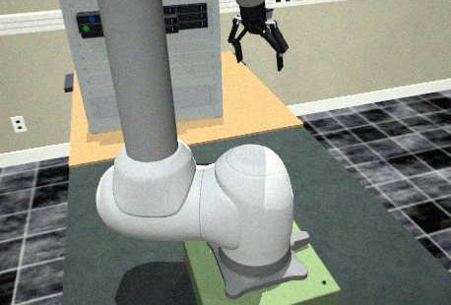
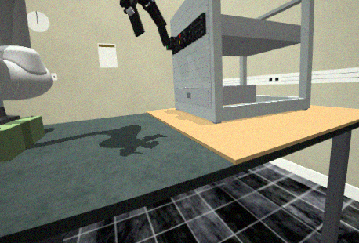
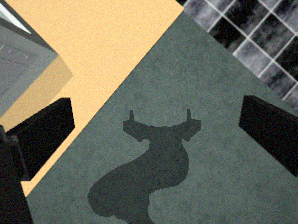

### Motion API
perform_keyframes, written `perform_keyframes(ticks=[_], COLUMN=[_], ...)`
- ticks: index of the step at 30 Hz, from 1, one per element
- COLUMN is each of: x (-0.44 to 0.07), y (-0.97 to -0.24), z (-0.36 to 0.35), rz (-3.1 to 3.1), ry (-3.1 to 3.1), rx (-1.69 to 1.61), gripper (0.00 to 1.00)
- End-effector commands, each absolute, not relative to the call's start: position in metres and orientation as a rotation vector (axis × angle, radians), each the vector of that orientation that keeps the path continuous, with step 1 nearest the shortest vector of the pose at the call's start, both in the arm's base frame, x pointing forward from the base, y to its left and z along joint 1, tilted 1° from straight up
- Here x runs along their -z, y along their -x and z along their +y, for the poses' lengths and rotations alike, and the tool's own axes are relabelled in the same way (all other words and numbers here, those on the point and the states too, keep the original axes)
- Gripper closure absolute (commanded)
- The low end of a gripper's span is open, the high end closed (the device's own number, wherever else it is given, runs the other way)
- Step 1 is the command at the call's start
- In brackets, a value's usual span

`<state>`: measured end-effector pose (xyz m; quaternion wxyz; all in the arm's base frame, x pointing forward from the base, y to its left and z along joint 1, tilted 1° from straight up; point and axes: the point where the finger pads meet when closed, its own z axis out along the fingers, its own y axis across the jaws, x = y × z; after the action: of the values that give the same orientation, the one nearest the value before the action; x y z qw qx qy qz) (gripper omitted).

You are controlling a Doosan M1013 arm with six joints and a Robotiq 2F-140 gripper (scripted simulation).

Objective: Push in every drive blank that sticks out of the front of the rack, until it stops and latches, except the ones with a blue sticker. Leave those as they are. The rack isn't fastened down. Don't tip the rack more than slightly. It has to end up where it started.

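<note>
The grey rack [image 1: 197, 67] [image 2: 194, 67] [image 3: 22, 62] stands upright on the tan board. A black row of drive blanks [image 1: 192, 16] [image 2: 196, 28] crosses its front; the arm hides the middle in the top view. At the row's left end are a blue sticker [image 1: 92, 19] and, below it, a green sticker [image 1: 86, 29]. Blanks there seem to stick out in the exterior view, which also shows a red mark [image 2: 179, 35] and a yellow mark [image 2: 179, 42]. How far each blank sticks out is unclear. My gripper [image 1: 261, 65] [image 2: 153, 40] [image 3: 157, 111] is open and empty, in front of the rack and off to its right in the top view.
The tan board [image 1: 256, 99] [image 2: 251, 142] [image 3: 125, 40] lies under the rack, beside the dark green table top [image 1: 315, 188] [image 2: 117, 185] [image 3: 220, 165]. The arm's base stands on a green block [image 1: 320, 281] [image 2: 13, 142]. The gripper's shadow falls on the table top.
</note>
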<state>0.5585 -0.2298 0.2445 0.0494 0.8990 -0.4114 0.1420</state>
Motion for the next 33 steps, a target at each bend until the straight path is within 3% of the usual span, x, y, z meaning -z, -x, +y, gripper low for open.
perform_keyframes(ticks=[1,33], x=[-0.243,-0.227], y=[-0.555,-0.52], z=[-0.23,-0.224], rz=[-1.232,-0.652], ry=[-2.732,-2.547], rx=[-0.426,-0.363], gripper=[0.0,0.0])
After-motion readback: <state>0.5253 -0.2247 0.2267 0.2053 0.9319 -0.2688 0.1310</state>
